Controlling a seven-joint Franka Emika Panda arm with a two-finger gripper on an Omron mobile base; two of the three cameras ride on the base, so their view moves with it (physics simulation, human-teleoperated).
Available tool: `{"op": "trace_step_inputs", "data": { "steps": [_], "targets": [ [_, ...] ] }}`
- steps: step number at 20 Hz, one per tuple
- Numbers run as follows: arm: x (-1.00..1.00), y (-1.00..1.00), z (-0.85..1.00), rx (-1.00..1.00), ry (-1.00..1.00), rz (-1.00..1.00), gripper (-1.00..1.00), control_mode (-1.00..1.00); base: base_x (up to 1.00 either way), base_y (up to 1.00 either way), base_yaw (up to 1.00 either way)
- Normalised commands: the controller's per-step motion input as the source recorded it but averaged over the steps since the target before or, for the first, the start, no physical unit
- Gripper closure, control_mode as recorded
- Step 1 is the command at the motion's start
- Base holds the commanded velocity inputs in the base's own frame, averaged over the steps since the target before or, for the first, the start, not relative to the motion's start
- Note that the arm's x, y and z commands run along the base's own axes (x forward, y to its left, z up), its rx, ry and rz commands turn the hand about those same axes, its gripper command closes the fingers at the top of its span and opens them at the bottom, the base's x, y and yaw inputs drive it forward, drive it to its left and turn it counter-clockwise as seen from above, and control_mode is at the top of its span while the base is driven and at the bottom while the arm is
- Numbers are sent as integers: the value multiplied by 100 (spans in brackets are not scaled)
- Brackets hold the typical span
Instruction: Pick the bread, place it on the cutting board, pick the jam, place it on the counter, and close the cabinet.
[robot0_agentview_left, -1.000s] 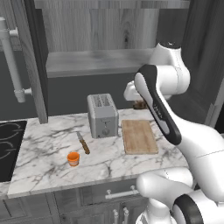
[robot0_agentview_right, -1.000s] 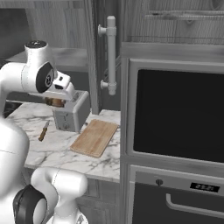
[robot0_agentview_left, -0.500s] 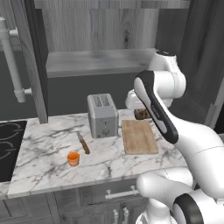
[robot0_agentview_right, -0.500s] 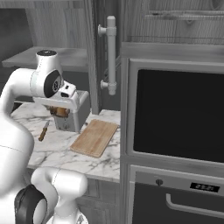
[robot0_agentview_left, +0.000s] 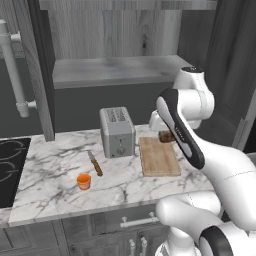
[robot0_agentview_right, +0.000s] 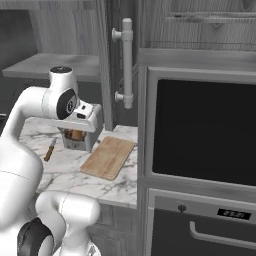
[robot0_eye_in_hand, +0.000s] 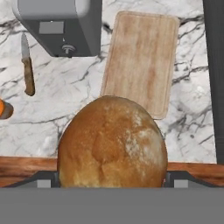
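My gripper (robot0_agentview_left: 166, 137) is shut on the bread (robot0_agentview_left: 167, 135), a round brown bun, and hangs by the near end of the cutting board (robot0_agentview_left: 159, 157). From the hand view the bread (robot0_eye_in_hand: 113, 144) bulges large between the jaws, with the cutting board (robot0_eye_in_hand: 142, 57) on the marble counter (robot0_eye_in_hand: 74, 109) below it. From the right the bread (robot0_agentview_right: 75, 134) shows under the hand, left of the cutting board (robot0_agentview_right: 109, 157). The orange jam (robot0_agentview_left: 84, 181) stands on the counter (robot0_agentview_left: 45, 170) near its front edge. The cabinet (robot0_agentview_left: 115, 70) above is open, its shelf bare.
A grey toaster (robot0_agentview_left: 117, 131) stands just left of the board, with a knife (robot0_agentview_left: 95, 164) lying beside it. A black stovetop (robot0_agentview_left: 9, 167) takes the counter's left end. An oven (robot0_agentview_right: 205, 130) fills the wall on the right, and the open cabinet door (robot0_agentview_right: 114, 65) juts out beside it.
The gripper has come down and a little to the right with the bread, from level with the toaster's top towards the board. The jam, the toaster and the knife have stayed put.
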Motion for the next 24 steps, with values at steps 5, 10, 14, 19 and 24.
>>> {"op": "trace_step_inputs", "data": {
  "steps": [5, 10, 14, 19, 24],
  "targets": [
    [0, -19, -29, -4, 0, -4, 100, -100, 0, 0, 0],
    [2, -14, -38, -4, 0, -2, 100, -100, 0, 0, 0],
    [17, -9, -40, -1, 0, 0, 100, -100, 0, 0, 0],
    [28, -7, -40, -1, 0, 0, 100, -100, 0, 0, 0],
    [32, -8, -30, 0, 0, 0, 100, -100, 0, 0, 0]
  ]
}}
